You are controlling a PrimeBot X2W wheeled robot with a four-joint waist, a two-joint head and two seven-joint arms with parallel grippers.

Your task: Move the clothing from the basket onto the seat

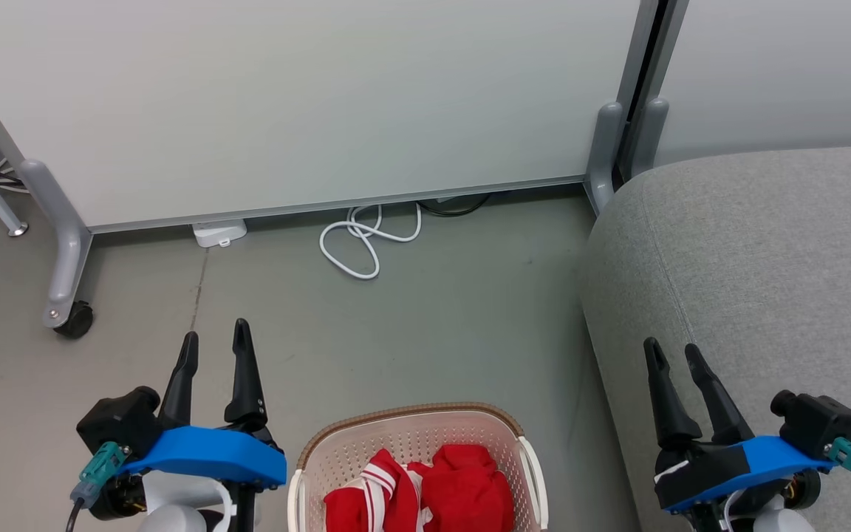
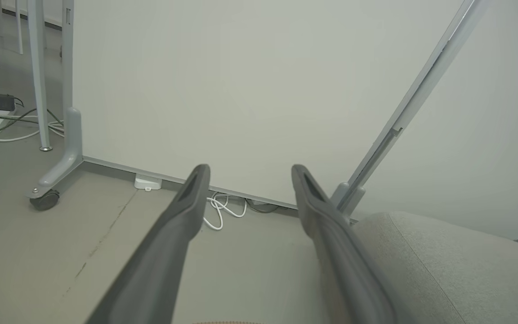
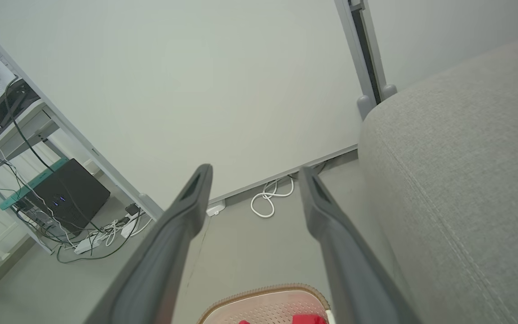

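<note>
Clothing (image 1: pixel 433 491) lay in the basket (image 1: pixel 411 408), bottom centre of the head view, on the floor (image 1: pixel 433 325) btwn the two arms. Two red pcs, soft and bunched up. The striped garment (image 1: pixel 370 488) was on the left w/ white bands running over its folds. The plain red garment (image 1: pixel 473 480) was on the right, humped a bit higher and touching the striped one. Both sat below the rim.

Basket was cream-white plastic, walls dotted w/ small holes, a brown woven-look rim round the top and white handle bars at each side. Its near part was cut off by the frame edge. The right wrist view caught the far rim and a bit of red inside.

Seat (image 1: pixel 765 258) was a big light-grey fabric cushion w/ a rounded corner and a stitched seam, just beside the basket on the robot's right.

Left claw (image 1: pixel 216 330) was spread wide and empty, held over the floor left of the basket. Right claw (image 1: pixel 671 345) was also spread and empty, over the seat's near part.

Bkgd: a white partition panel (image 1: pixel 322 96) on grey legs w/ a caster (image 1: pixel 74 319), and a white cable (image 1: pixel 366 244) looped on the floor at its foot.
</note>
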